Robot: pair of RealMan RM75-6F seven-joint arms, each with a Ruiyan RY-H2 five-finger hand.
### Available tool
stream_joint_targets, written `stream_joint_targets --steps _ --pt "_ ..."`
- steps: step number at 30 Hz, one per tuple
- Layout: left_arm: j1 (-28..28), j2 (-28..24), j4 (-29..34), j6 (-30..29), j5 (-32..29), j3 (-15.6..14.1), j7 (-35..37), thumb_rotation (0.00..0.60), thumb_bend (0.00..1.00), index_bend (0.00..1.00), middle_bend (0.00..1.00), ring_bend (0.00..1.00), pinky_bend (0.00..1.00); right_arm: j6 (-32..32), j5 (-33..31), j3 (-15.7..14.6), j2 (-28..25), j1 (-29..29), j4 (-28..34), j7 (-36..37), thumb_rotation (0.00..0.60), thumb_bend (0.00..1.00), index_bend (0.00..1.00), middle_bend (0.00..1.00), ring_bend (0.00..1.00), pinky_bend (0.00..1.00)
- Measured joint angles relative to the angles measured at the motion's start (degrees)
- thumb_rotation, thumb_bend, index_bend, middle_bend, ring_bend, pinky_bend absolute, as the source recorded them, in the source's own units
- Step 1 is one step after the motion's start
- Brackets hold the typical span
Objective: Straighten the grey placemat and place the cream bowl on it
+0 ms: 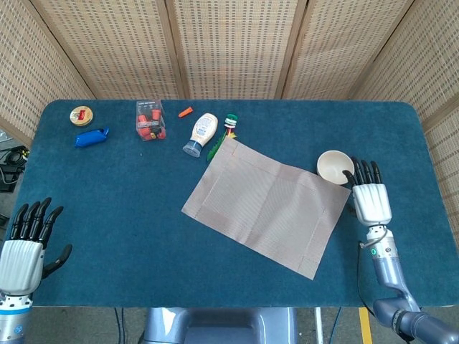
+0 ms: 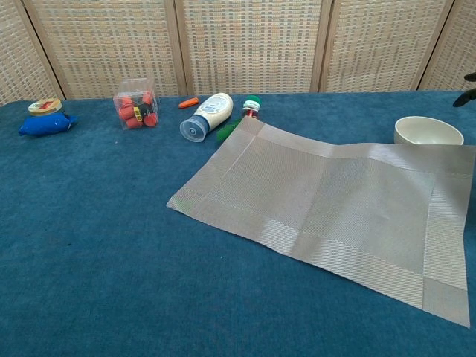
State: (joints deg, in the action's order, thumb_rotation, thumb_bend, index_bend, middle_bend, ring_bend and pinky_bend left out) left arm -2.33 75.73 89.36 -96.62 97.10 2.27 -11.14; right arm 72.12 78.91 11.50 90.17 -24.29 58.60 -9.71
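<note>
- White-backed right hand (image 1: 371, 201) is hovering flat over the blue table (image 1: 129, 201), fingers extended and apart, holding nothing; it is lying just beside the mat's right corner, not touching it as far as the head view shows. Only a dark fingertip is showing at the chest view's right edge.
- Mat (image 1: 267, 206) is not yet lying flat, its right corner still raised off the table, and is sitting skewed to the table edges, its far corner pointing at the green tube (image 1: 217, 147) and the white bottle (image 1: 201, 132). Judgement: straightening is under way, not finished.
- Bowl (image 1: 335, 166) is standing upright on the cloth, just off the mat's right corner, between mat and right hand; in the chest view (image 2: 428, 130) its base is sitting behind the mat's far edge. It is not on the mat: placing step is not yet done.
- Left hand (image 1: 23, 252) is idling at the near left corner, fingers spread, empty, well apart from everything.
- Remaining, by judgement: squaring the mat, then lifting the bowl onto it.
- Clear box (image 1: 149, 120), blue item (image 1: 91, 137) and the jar (image 1: 81, 115) are sitting along the far side, clear of the work.
</note>
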Motion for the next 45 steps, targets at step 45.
stream_joint_targets --steps 45 --pt "-28.9 14.6 -6.4 35.2 -20.2 12.0 -28.0 0.600 0.10 0.10 0.00 0.00 0.00 15.3 3.8 -2.1 -11.5 13.4 19.8 16.2 0.600 0.24 0.14 0.00 0.00 0.00"
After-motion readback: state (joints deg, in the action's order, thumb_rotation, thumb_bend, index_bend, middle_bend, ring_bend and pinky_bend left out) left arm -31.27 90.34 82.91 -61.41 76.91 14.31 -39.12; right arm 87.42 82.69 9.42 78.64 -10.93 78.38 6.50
